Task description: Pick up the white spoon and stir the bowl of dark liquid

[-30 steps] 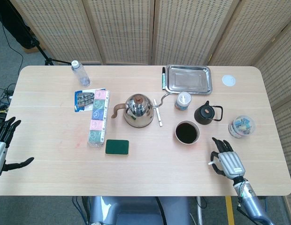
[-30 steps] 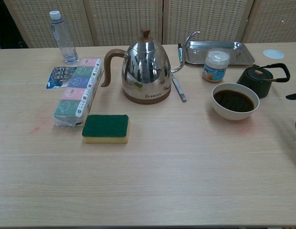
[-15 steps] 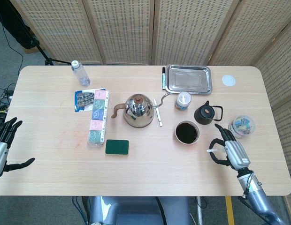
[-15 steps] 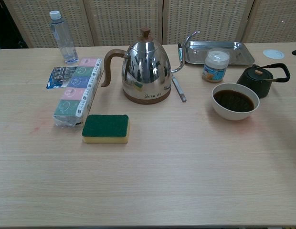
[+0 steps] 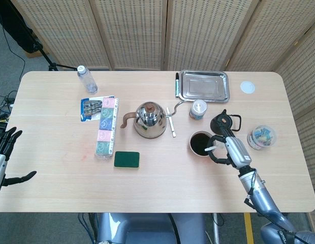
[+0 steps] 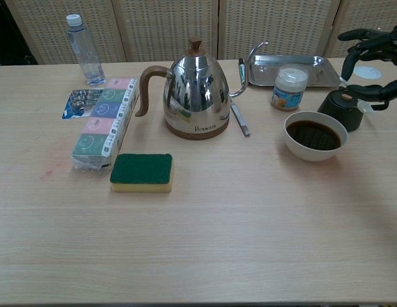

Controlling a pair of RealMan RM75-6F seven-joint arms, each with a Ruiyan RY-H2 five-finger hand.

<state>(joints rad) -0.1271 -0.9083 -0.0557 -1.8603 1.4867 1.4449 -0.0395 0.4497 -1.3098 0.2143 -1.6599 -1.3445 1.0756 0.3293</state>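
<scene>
White spoon, mostly hidden, pinched in right hand; left hand spread, cropped.

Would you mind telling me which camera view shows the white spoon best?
The head view: the white spoon juts from the right hand over the bowl rim. In the chest view only the spoon's two pale ends show at the hand, near the frame edge.

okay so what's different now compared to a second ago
The right hand, holding the white spoon, rose from the table's near right edge and moved forward and inward to the bowl; the spoon's end now sits over the bowl's rim. In the chest view the hand is high, above the small black kettle. The left hand stayed open at the left edge. Everything else on the table stayed put.
</scene>
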